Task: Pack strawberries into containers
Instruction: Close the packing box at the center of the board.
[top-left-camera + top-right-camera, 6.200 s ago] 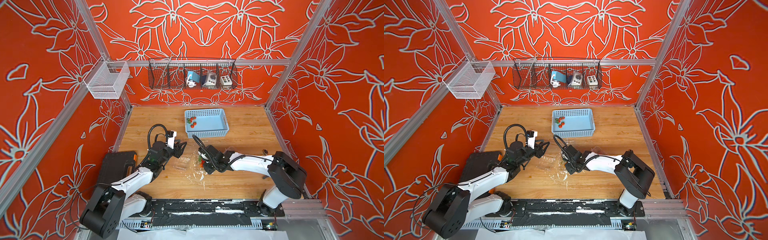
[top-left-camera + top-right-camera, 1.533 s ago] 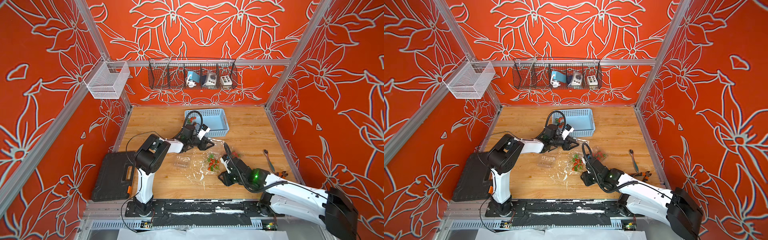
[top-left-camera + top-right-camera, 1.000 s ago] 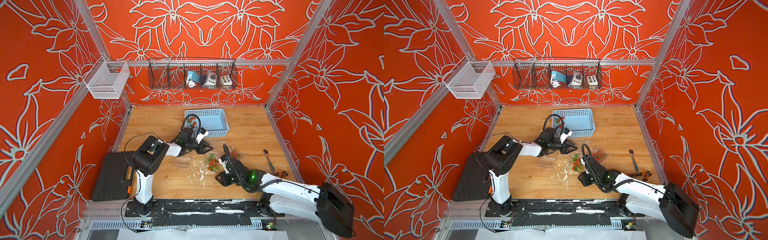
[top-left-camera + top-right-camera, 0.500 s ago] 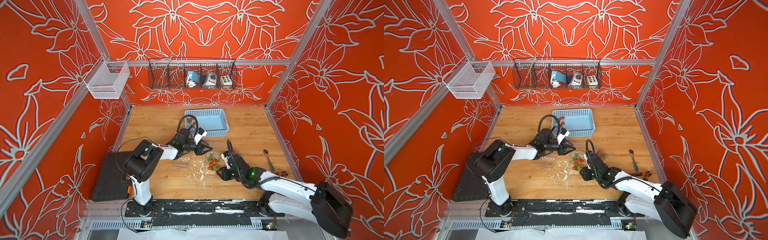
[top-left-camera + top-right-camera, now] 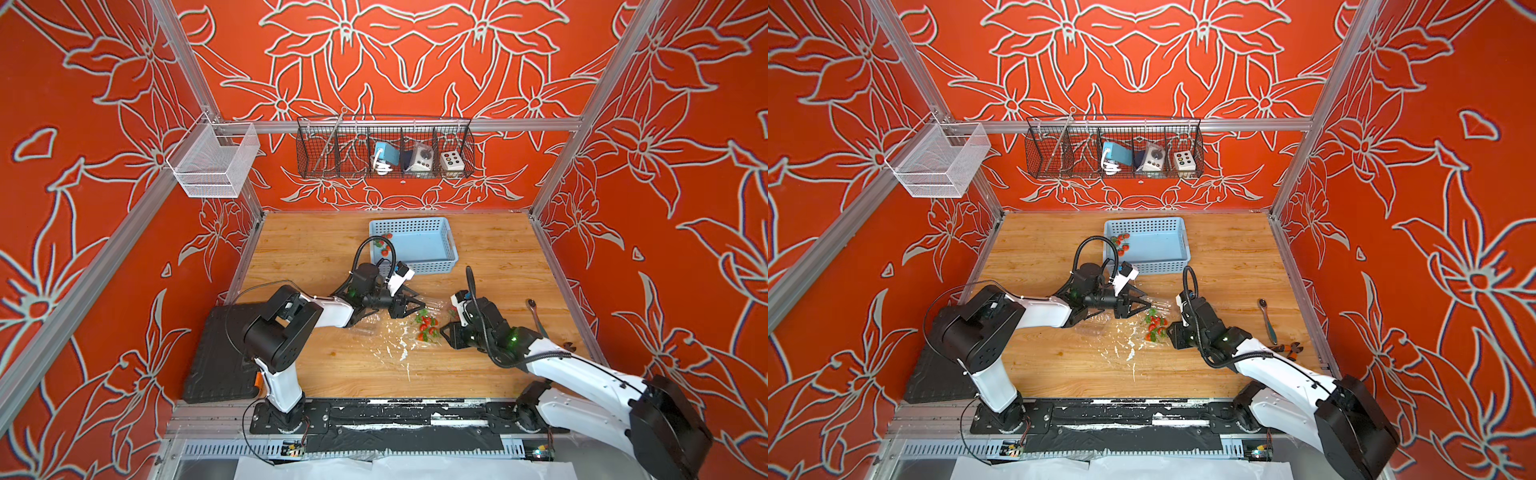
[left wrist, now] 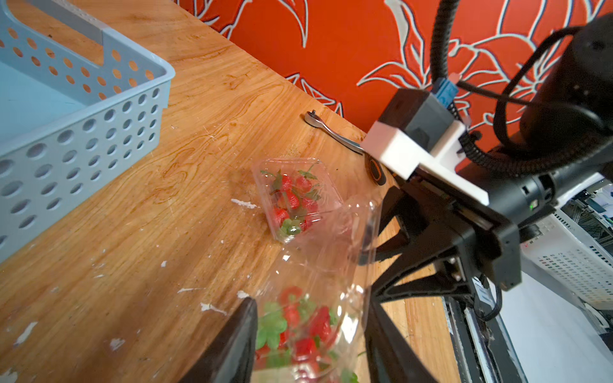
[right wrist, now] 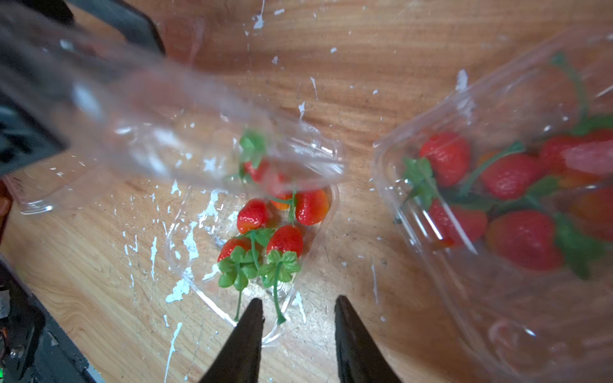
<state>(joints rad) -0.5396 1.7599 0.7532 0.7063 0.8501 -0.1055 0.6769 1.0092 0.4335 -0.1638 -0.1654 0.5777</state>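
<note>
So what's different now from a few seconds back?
The left hand swung rightward beside the blue basket. It then eased back to the clear box, whose plastic it seems to grip. The right hand drew back toward its own side and sits open at the box's end. The strawberries and their box shifted right; the basket stayed put.

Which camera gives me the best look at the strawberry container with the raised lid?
The right wrist view: the container sits centred and sharp, its strawberries countable, though the raised lid blurs the far ones. The left wrist view shows it blurred and partly cut off; both top views show only a small red cluster.
</note>
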